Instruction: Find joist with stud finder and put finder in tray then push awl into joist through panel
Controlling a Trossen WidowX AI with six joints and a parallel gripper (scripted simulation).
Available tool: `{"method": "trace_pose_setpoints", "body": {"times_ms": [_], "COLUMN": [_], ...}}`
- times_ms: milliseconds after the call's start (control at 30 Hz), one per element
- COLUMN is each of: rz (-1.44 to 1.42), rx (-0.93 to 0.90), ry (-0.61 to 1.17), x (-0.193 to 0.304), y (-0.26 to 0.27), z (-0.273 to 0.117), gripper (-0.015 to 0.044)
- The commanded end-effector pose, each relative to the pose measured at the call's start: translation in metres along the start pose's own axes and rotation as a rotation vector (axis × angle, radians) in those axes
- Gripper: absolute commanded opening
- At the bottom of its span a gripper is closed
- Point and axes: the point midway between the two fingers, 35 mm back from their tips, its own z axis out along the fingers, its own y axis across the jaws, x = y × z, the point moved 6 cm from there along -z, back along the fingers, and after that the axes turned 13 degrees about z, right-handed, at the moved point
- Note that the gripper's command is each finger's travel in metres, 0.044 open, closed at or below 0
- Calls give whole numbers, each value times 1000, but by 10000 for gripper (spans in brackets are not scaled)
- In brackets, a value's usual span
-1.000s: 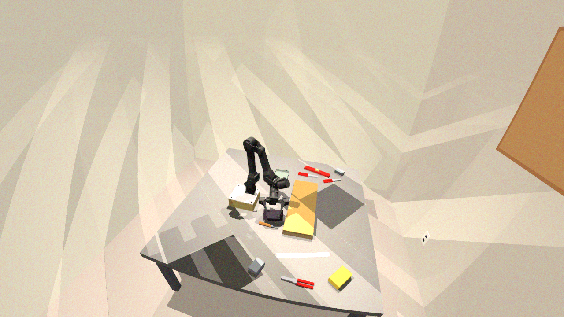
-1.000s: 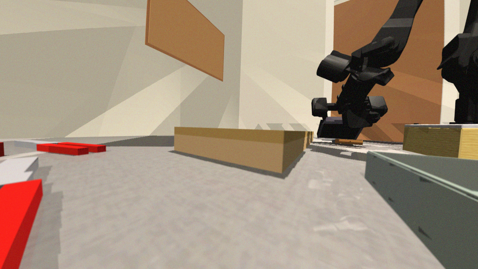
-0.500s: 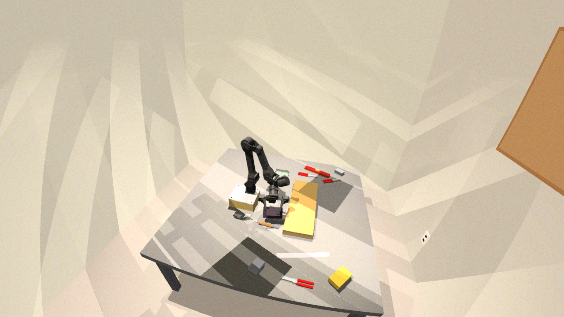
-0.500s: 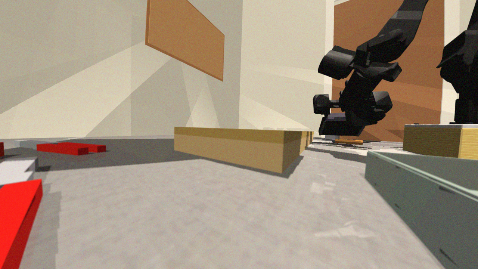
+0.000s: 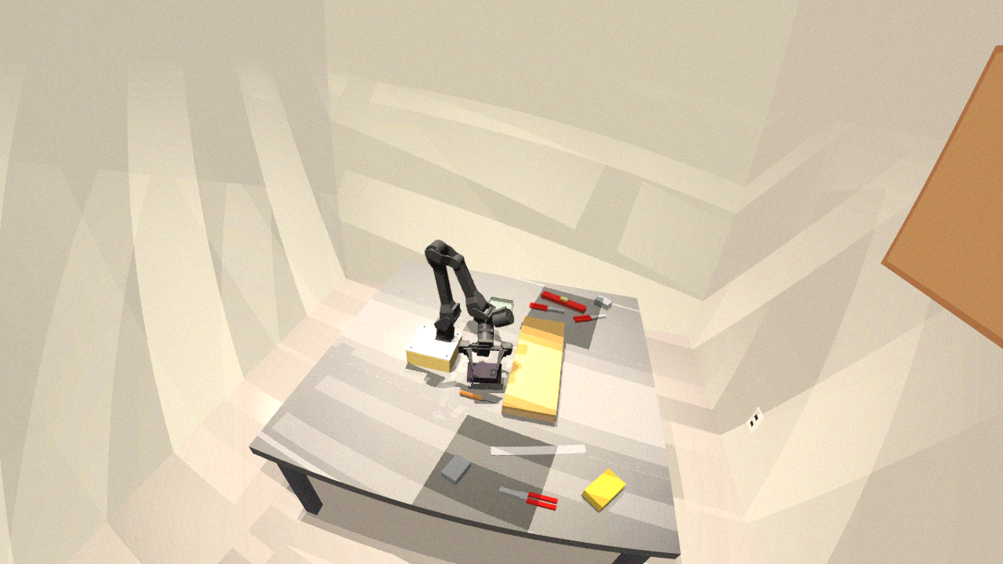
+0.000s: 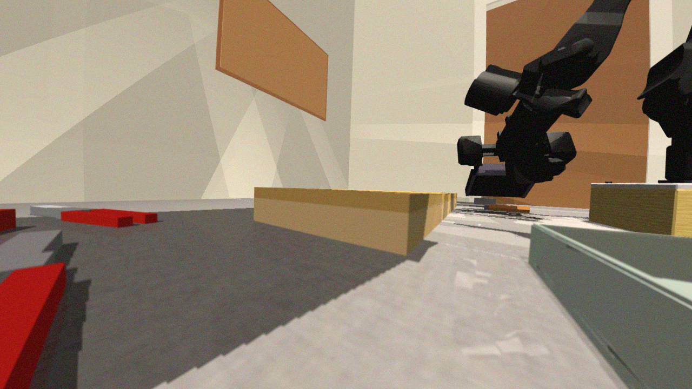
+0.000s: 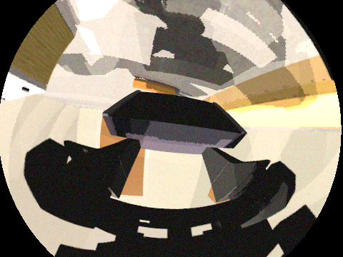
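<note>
Pale walls surround the grey table (image 5: 392,456) where I work. Nearest me, my gripper (image 5: 484,361) (image 6: 503,169) (image 7: 173,140) is clamped on the dark stud finder (image 5: 483,372) (image 6: 498,181) (image 7: 175,118), held tilted above the tabletop. In the top view, from the stud finder, the orange-handled awl (image 5: 471,395) (image 6: 507,208) (image 7: 150,86) lies near at six o'clock, the yellow floor panel (image 5: 542,371) (image 6: 333,205) (image 7: 282,86) just beside at three, and the pale green tray (image 5: 510,303) (image 6: 604,290) farther off at twelve.

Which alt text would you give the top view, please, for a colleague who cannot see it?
A black arm's pincer grips the dark stud finder beside a long yellow floor panel on a grey table. The orange-handled awl lies nearby; the pale green tray sits partly behind the arm.
</note>
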Motion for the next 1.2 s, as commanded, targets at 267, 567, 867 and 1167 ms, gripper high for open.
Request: {"method": "trace_pose_setpoints", "body": {"times_ms": [267, 567, 867, 1167], "rz": [0, -1, -3, -4], "rx": [-1, -1, -1, -1], "ry": [7, 5, 3, 2], "x": [-7, -12, -18, -24], "y": [1, 1, 2, 2], "z": [3, 5, 7, 9], "gripper": [0, 0, 0, 0]}}
